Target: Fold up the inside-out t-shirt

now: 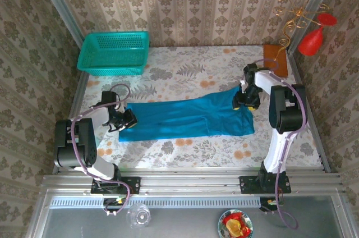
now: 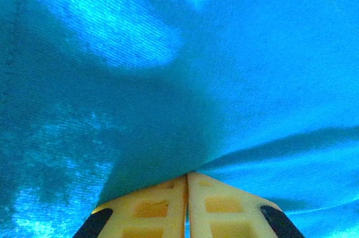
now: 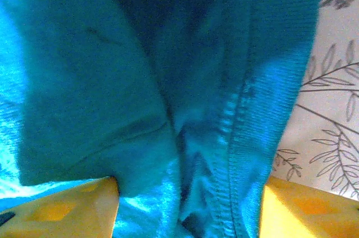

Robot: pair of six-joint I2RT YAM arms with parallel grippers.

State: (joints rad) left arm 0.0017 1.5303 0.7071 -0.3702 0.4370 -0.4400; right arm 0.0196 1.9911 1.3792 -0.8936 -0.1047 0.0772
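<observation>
Left gripper point(image 1: 124, 119) is clenched on the inside-out t-shirt point(image 1: 185, 117) at the garment's left end; in the left wrist view its 2 yellow fingers point(image 2: 151, 207) meet tip to tip with the teal cloth pinched at the seam between them. Right gripper point(image 1: 245, 102) sits at the shirt's far right corner. In the right wrist view its 2 yellow fingers point(image 3: 67, 207) stand wide apart, released, with a hemmed fold of the cloth hanging in the gap and touching the finger on the left of that view.

Underneath everything is the table point(image 1: 190, 69), covered in a pale floral-print cloth and walled by patterned wallpaper on 3 sides. The t-shirt lies across the middle of it as a long flat band running left to right, between the 2 arms, its near edge fairly straight and its right end wider than the left. Its far right corner rises toward the right gripper.

Next in size, a turquoise plastic mesh basket point(image 1: 114, 53) stands at the far left corner, well apart from the shirt. A brown board point(image 1: 276, 58) rests at the far right corner, near the right arm.
</observation>
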